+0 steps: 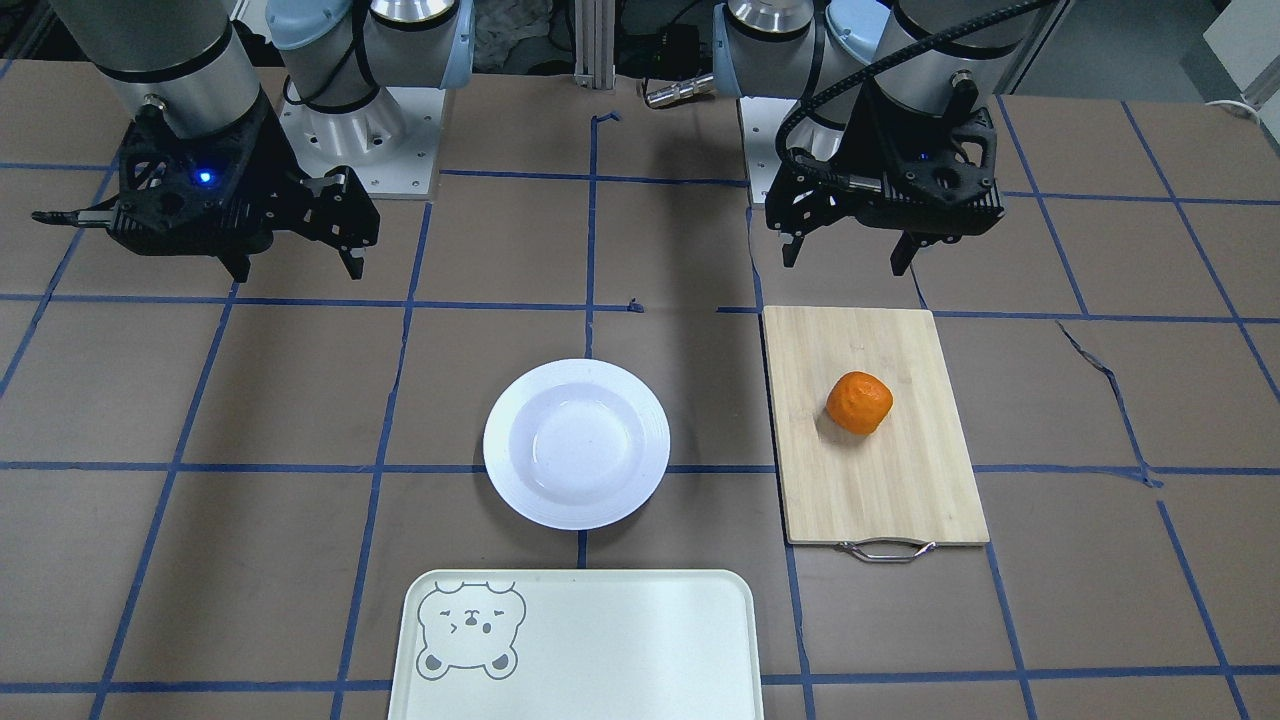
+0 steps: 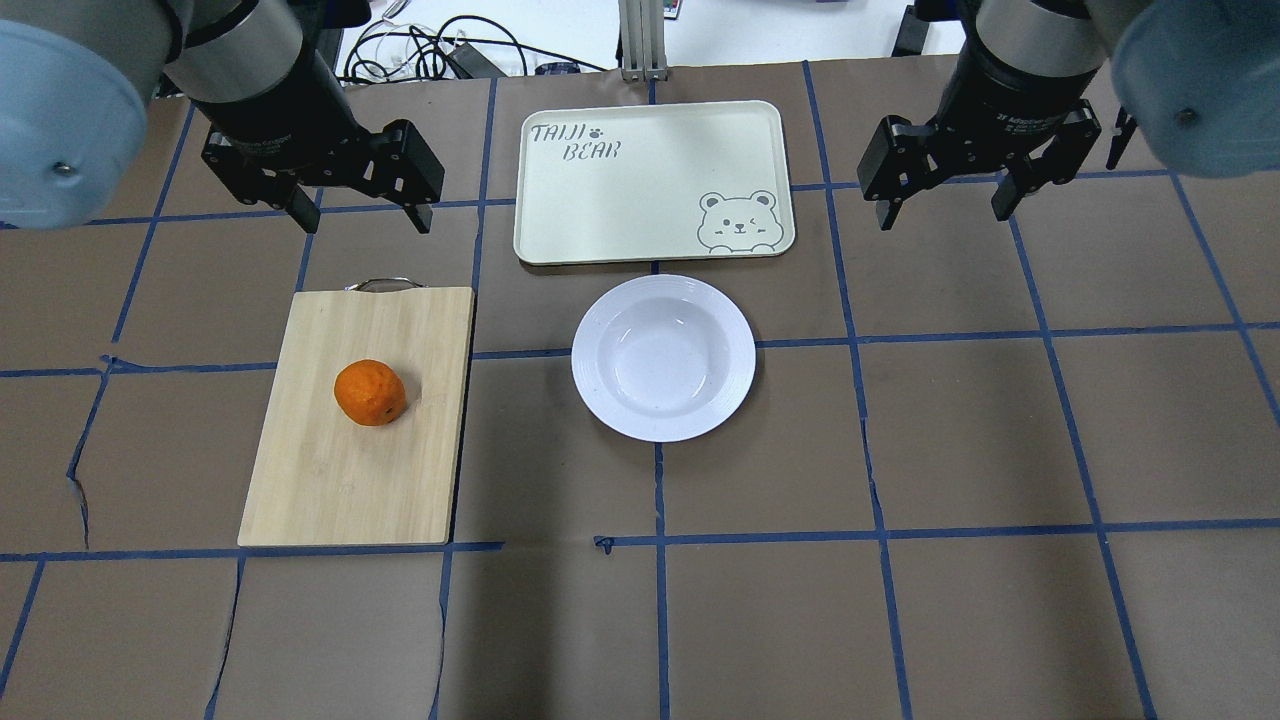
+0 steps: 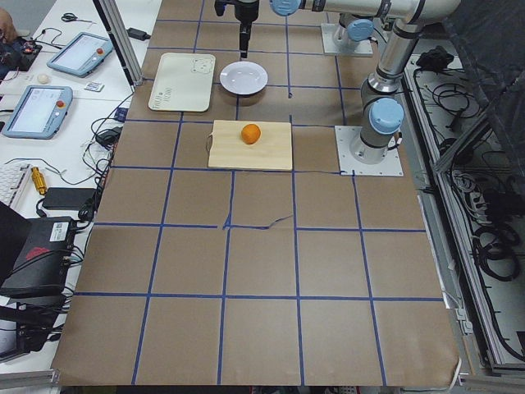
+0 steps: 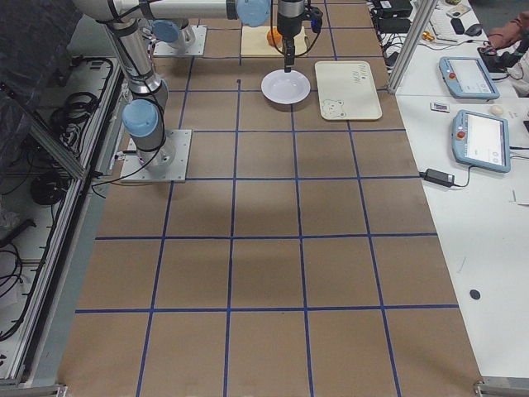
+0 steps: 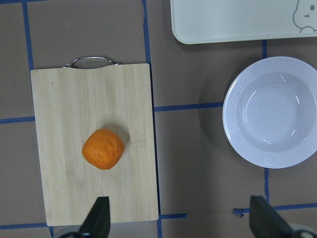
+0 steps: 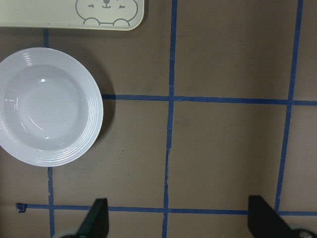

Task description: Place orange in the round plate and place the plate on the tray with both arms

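Observation:
The orange (image 1: pixel 859 402) (image 2: pixel 370 393) (image 5: pixel 103 148) lies on a bamboo cutting board (image 2: pixel 340 480). An empty white round plate (image 1: pixel 577 443) (image 2: pixel 663 357) (image 6: pixel 47 106) sits mid-table, to the right of the board in the overhead view. Just beyond the plate lies the cream tray (image 2: pixel 640 190) (image 1: pixel 600 640), bare, with a bear face in one corner. My left gripper (image 2: pixel 365 222) (image 1: pixel 848 258) hangs open and empty above the board's plate-side edge. Raised on the plate's other side, my right gripper (image 2: pixel 942 215) (image 1: pixel 298 270) is also open and holds nothing.
The cutting board's metal handle (image 2: pixel 380 285) points away from the robot. Cables (image 2: pixel 450 50) lie past the table's far edge. Tablets (image 4: pixel 475 136) rest on a side bench, where a person's hand (image 4: pixel 504 37) shows.

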